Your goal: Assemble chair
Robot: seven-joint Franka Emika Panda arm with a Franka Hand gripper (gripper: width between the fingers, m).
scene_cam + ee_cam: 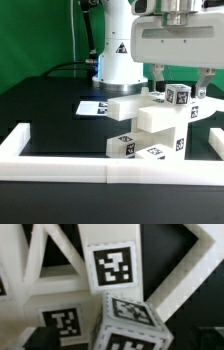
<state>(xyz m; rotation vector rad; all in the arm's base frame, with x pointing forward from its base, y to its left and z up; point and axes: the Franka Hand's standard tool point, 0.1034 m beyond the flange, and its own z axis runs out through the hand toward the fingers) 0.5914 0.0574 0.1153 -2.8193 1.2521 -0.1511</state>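
The chair (pixel 150 125) is a half-built cluster of chunky white plastic blocks and slabs. It stands on the black counter (pixel 50 110) towards the exterior view's right, just inside the low white border wall (pixel 60 168). On top of it rests a small cube-like leg (pixel 180 95) with black-and-white tags on its faces. In the wrist view this leg (pixel 130 319) sits close in front of a tagged slat (pixel 112 266) of the chair.

The parts look like hard moulded plastic. I judge them stiff, light for their bulk, and smooth enough to slide in a weak or skewed grip. Nothing looks fragile, but the stack seems only loosely seated, so a sideways nudge could shift it. The best hold on the leg is across two opposite flat faces at about mid-height, with the fingers square to them. A hold on a corner or edge would likely let the cube twist.

The claw (pixel 181 88) hangs directly over the leg with a finger on either side. Its jaws are spread wider than the cube and grip nothing.

Farther out, the marker board (pixel 95 106) lies flat on the counter in front of the robot base (pixel 120 55).
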